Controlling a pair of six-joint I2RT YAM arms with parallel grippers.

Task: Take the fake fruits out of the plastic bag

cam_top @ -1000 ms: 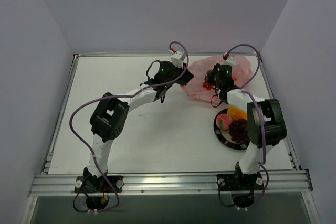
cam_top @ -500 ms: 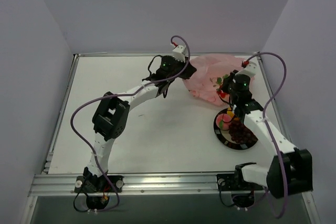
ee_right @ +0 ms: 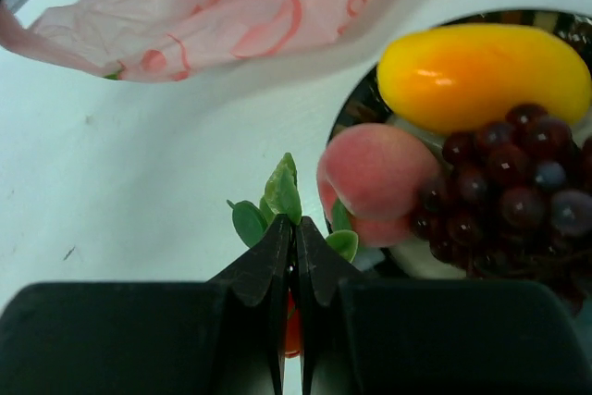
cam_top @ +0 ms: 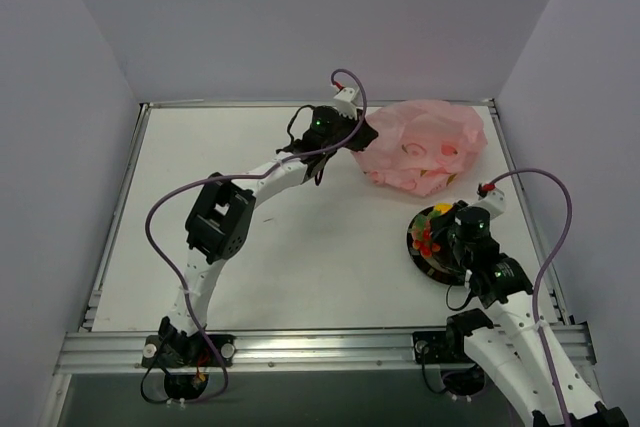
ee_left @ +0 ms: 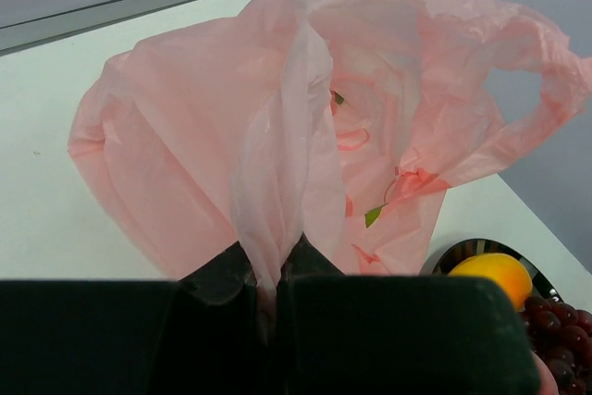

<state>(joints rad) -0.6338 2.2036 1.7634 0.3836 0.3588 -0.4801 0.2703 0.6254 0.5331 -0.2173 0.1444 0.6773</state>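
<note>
The thin pink plastic bag (cam_top: pixel 425 145) lies puffed up at the back right, and my left gripper (cam_top: pixel 352 133) is shut on a gathered fold at its left edge. The left wrist view shows that fold pinched between the jaws of the left gripper (ee_left: pixel 277 261), with the bag (ee_left: pixel 305 108) spreading beyond. My right gripper (cam_top: pixel 433 235) hangs over the left rim of the plate (cam_top: pixel 437 273), shut on a bunch of small red fruits by its green leaves (ee_right: pixel 282 193). The peach (ee_right: pixel 379 173), the yellow-orange fruit (ee_right: pixel 481 76) and the grape bunch (ee_right: pixel 509 182) lie on the plate (ee_right: pixel 356 117).
The white table (cam_top: pixel 200 207) is walled on three sides, with a metal rail along the near edge. Cables loop above both arms. The plate stands close to the right wall, just in front of the bag.
My right arm has drawn back from the bag to the plate, carrying the bunch of small red fruits. The left gripper has kept its hold, and the bag now shows uncovered and fuller.
</note>
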